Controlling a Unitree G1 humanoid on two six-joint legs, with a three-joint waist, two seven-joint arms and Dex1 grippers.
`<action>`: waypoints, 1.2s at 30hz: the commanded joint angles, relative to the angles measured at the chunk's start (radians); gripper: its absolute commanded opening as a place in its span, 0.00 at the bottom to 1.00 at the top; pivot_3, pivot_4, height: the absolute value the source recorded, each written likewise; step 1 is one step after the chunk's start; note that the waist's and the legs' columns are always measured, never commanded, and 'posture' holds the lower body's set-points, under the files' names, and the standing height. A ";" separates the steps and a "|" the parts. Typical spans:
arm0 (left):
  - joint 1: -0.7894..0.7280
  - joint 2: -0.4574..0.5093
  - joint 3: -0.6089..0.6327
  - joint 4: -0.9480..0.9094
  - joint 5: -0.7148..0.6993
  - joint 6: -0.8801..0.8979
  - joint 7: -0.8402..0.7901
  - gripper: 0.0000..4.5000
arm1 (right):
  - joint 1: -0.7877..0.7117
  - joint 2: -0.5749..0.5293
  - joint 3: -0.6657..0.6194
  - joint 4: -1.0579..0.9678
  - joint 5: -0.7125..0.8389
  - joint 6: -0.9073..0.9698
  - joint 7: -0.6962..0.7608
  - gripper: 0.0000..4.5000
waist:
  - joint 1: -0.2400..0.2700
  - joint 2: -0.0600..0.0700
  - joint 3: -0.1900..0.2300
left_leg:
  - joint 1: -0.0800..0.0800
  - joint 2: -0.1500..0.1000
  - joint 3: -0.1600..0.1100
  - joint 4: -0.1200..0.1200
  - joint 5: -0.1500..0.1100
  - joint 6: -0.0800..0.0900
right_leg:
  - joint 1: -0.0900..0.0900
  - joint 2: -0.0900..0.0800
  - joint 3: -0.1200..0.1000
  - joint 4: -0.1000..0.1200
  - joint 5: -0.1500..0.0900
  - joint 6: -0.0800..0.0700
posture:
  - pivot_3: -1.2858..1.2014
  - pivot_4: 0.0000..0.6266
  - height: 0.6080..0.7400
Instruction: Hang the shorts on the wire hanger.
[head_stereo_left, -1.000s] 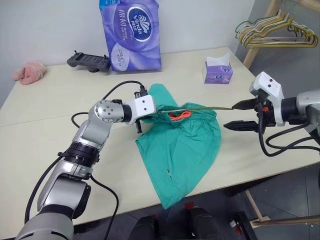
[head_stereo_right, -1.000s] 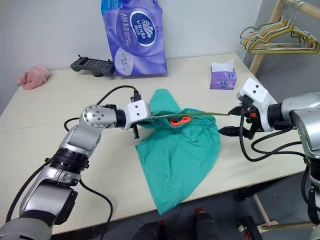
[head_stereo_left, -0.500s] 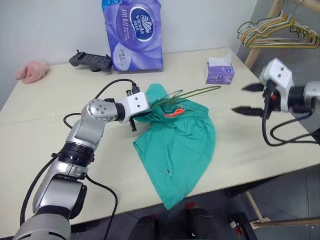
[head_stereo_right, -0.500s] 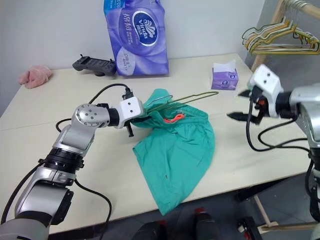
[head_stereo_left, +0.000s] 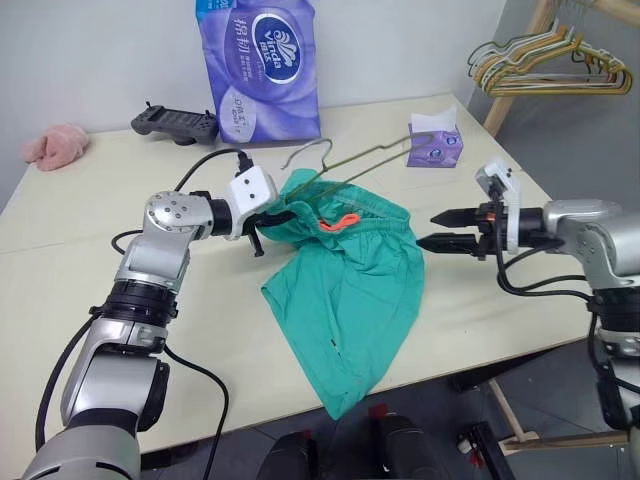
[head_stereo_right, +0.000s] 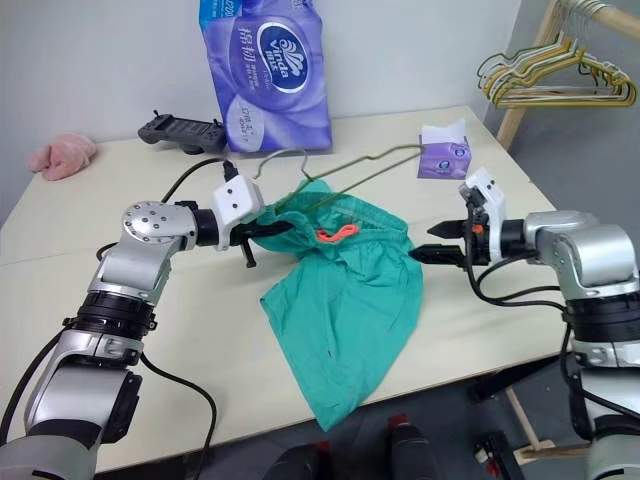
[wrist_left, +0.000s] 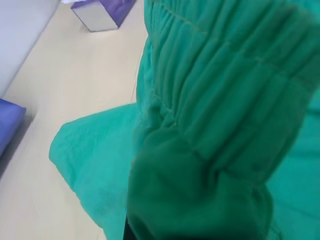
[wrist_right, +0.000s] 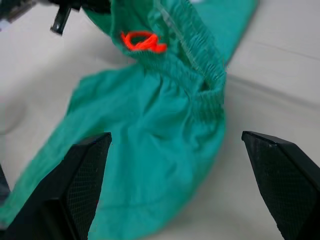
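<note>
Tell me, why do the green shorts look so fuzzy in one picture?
In the left wrist view the shorts sit right up against the camera, so the cloth is out of focus; in the left eye view, farther off, the shorts look sharper.

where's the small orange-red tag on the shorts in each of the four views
Left eye view: orange-red tag on the waistband, near picture centre.
Right eye view: about centre, just under the wire hanger.
Left wrist view: not in it.
Right wrist view: upper left, on the shorts.
Shared landmark: the gathered waistband.
</note>
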 joint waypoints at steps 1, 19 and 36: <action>-0.011 0.025 0.043 -0.009 -0.062 0.026 -0.064 0.04 | -0.043 0.009 0.013 0.057 -0.015 -0.053 -0.002 0.99 | 0.002 0.000 0.000 | 0.000 0.000 0.000 0.000 0.000 0.000 | 0.000 0.000 -0.001 0.000 0.000 0.000 | 0.48 0.16 1.00; 0.057 0.047 0.060 -0.103 -0.136 0.092 -0.151 0.04 | -0.126 0.156 0.102 0.257 -0.140 -0.292 -0.040 0.99 | -0.008 0.000 -0.002 | 0.000 0.000 -0.001 0.000 0.000 0.000 | -0.002 -0.003 -0.011 0.008 0.000 0.000 | 0.49 0.17 1.00; 0.078 0.059 0.061 -0.135 -0.135 0.109 -0.142 0.04 | -0.128 0.161 0.106 0.266 -0.150 -0.347 -0.018 0.00 | -0.007 0.000 -0.002 | 0.000 0.000 -0.001 0.000 0.000 0.000 | -0.002 -0.003 -0.011 0.009 0.000 0.000 | 0.49 0.17 1.00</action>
